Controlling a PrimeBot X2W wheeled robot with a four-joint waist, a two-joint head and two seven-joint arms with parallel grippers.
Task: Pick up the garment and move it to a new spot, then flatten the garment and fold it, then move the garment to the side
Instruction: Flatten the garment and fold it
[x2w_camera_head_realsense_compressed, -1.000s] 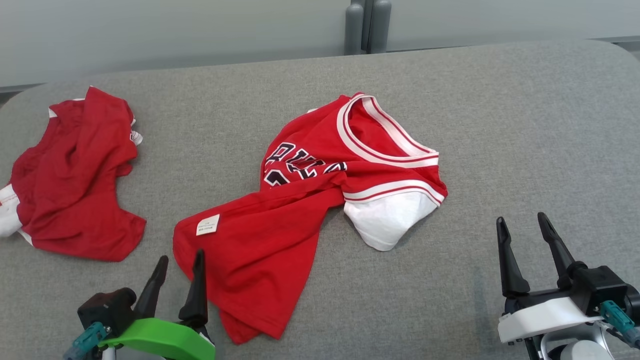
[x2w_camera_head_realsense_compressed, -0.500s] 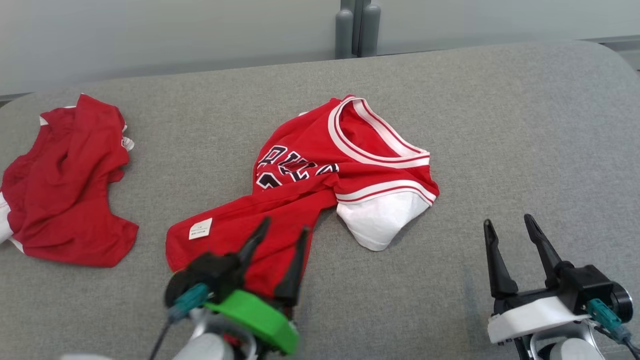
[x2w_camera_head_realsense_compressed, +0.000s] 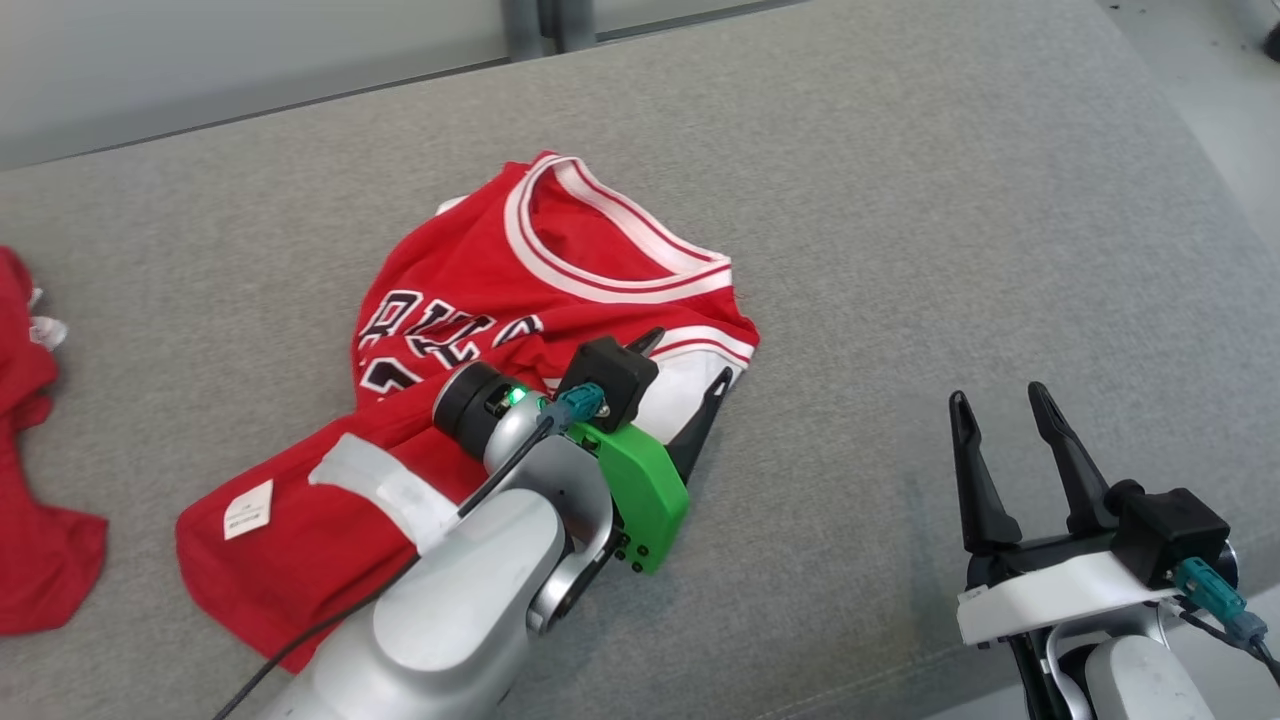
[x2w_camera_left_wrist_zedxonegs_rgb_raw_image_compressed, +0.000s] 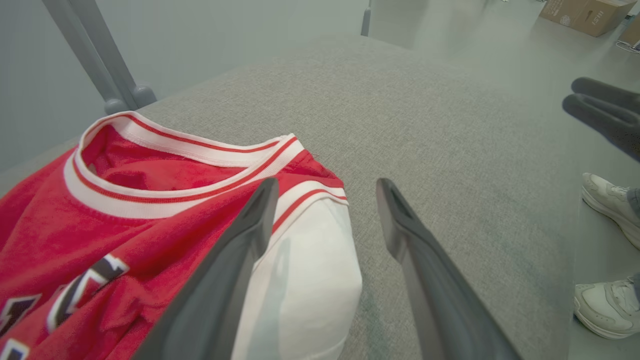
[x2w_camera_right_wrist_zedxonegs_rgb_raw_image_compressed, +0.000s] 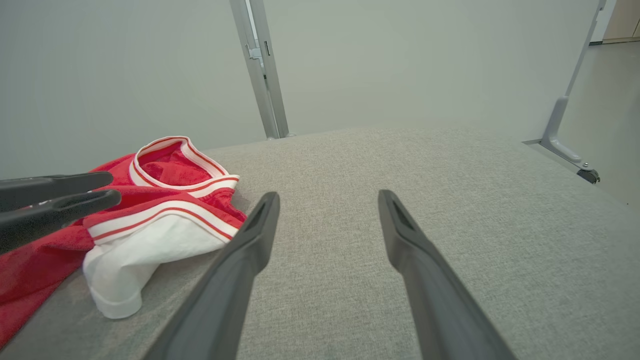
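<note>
Jersey (x2w_camera_head_realsense_compressed: 480, 290) at middle of bench (x2w_camera_head_realsense_compressed: 900, 250), both grippers spread, nothing held.
Grey bench carries the crumpled red jersey, collar toward the far edge; second red garment (x2w_camera_head_realsense_compressed: 30, 540) at the left edge; left gripper (x2w_camera_head_realsense_compressed: 690, 355), fingers apart, hangs over the jersey's white sleeve (x2w_camera_left_wrist_zedxonegs_rgb_raw_image_compressed: 310, 270), contact unclear; right gripper (x2w_camera_head_realsense_compressed: 1000, 395), fingers apart, over bare bench toward the near-right corner.

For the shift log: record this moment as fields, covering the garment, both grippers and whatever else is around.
garment: red jersey, crumpled, on the grey table
left gripper: open, straddling the jersey's white sleeve, nothing held
right gripper: open, over bare table, apart from the jersey
other cloth: second red garment at the table's left edge
person: white shoes on the floor
</note>
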